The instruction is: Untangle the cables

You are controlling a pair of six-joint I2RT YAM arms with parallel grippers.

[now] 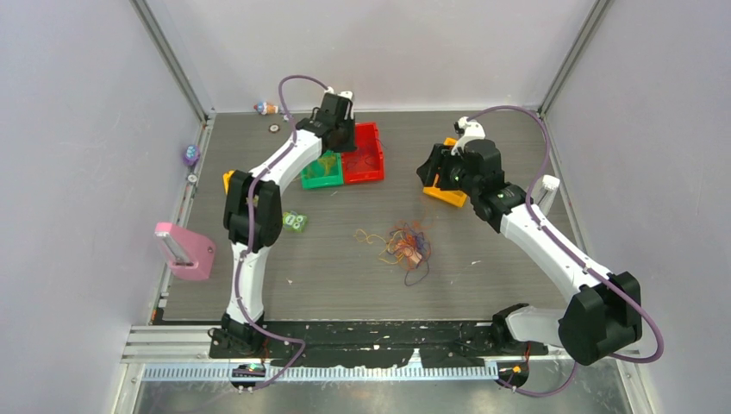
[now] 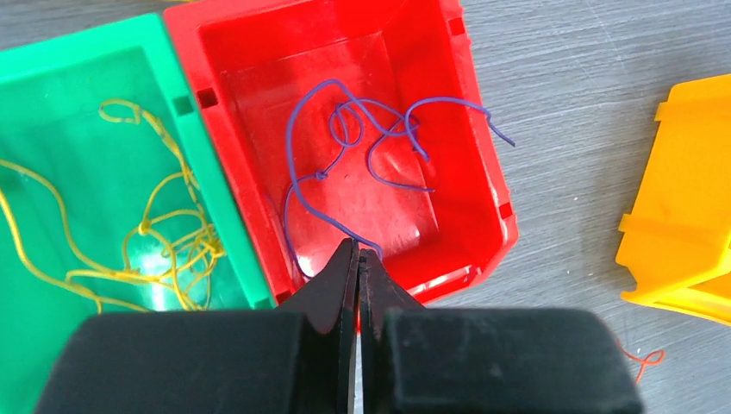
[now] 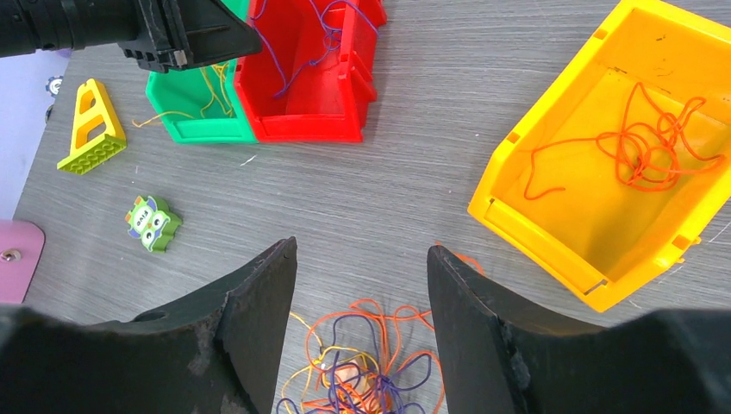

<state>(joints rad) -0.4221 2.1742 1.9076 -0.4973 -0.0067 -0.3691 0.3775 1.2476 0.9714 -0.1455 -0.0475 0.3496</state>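
Observation:
A tangle of orange, yellow and purple cables [image 1: 407, 244] lies mid-table, also low in the right wrist view [image 3: 371, 371]. My left gripper [image 2: 359, 252] hangs shut over the near wall of the red bin [image 2: 483, 155]. A purple cable [image 2: 362, 129] lies in that bin and runs behind the tips; I cannot tell whether it is pinched. Yellow cables [image 2: 164, 233] lie in the green bin [image 2: 86, 43]. Orange cables [image 3: 646, 147] lie in the yellow bin [image 3: 552, 233]. My right gripper [image 3: 362, 250] stands open above the table, just beyond the tangle, holding nothing.
A green owl toy [image 3: 153, 222] and a yellow brick piece [image 3: 90, 129] lie left of the bins. A pink block [image 1: 183, 250] sits at the left edge. Small toys [image 1: 267, 109] rest at the back left. A stray orange thread [image 2: 642, 355] lies near the yellow bin.

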